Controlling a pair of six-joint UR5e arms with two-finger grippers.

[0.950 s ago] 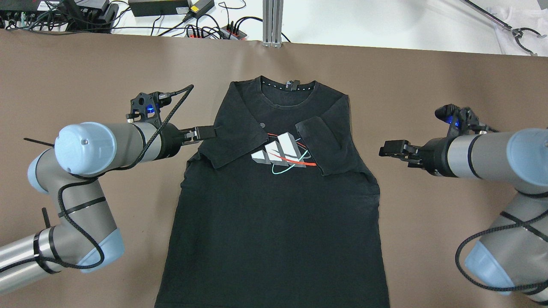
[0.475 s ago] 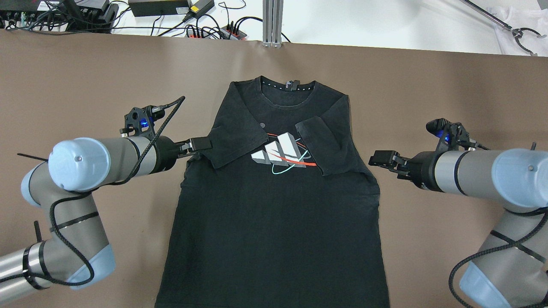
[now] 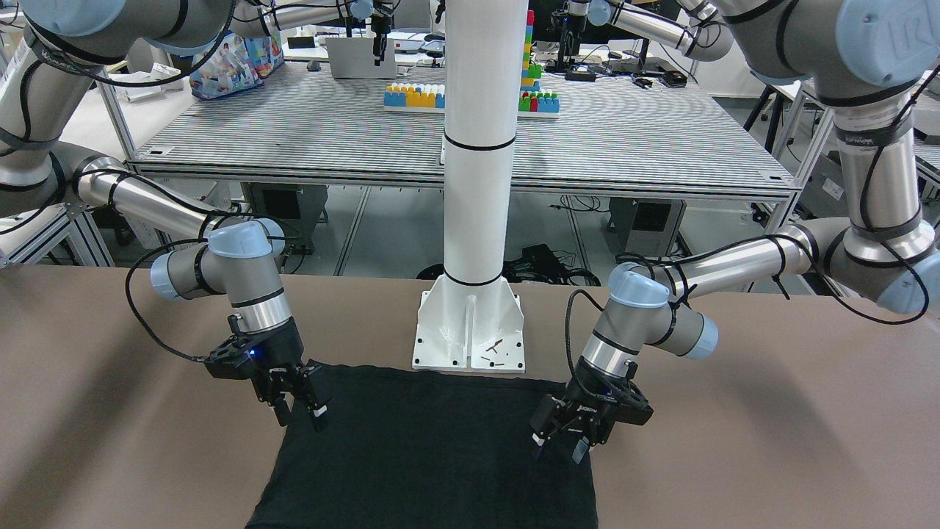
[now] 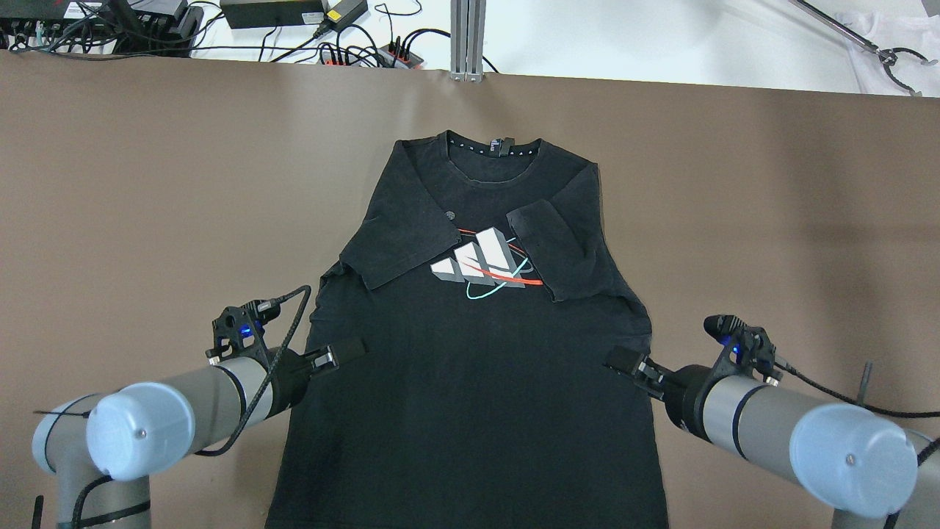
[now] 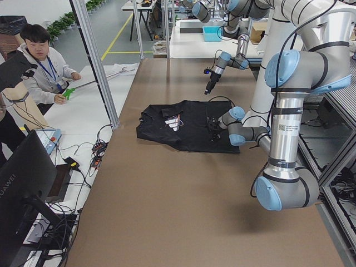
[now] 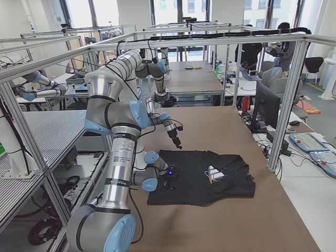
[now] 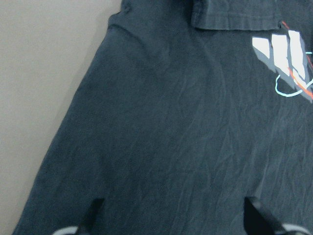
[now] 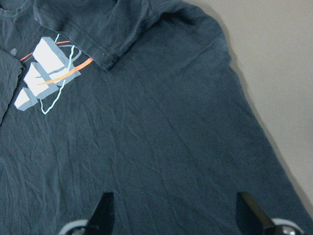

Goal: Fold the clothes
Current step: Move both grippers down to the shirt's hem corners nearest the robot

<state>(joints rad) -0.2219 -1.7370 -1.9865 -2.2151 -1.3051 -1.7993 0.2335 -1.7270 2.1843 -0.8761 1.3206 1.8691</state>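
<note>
A black t-shirt (image 4: 470,397) with a white, red and teal chest logo (image 4: 485,268) lies flat on the brown table, collar at the far side. Both short sleeves are folded inward over the chest. My left gripper (image 4: 345,351) is open and empty, low over the shirt's left side edge at mid-body. My right gripper (image 4: 620,360) is open and empty over the right side edge at the same level. In the left wrist view (image 7: 173,215) and the right wrist view (image 8: 176,208) the fingertips stand wide apart above smooth black cloth (image 7: 171,122). The front-facing view shows both grippers, left (image 3: 562,444) and right (image 3: 301,411), at the shirt's corners.
The robot's white base column (image 3: 470,345) stands just behind the shirt's hem. Cables and power bricks (image 4: 352,44) and an aluminium post (image 4: 467,37) lie past the table's far edge. Bare brown table (image 4: 147,184) lies on both sides. An operator (image 5: 41,67) sits off the far side.
Both grippers have moved back toward the robot, from beside the folded sleeves down along the shirt's sides to mid-body, and slightly inward over its edges. The shirt has not moved.
</note>
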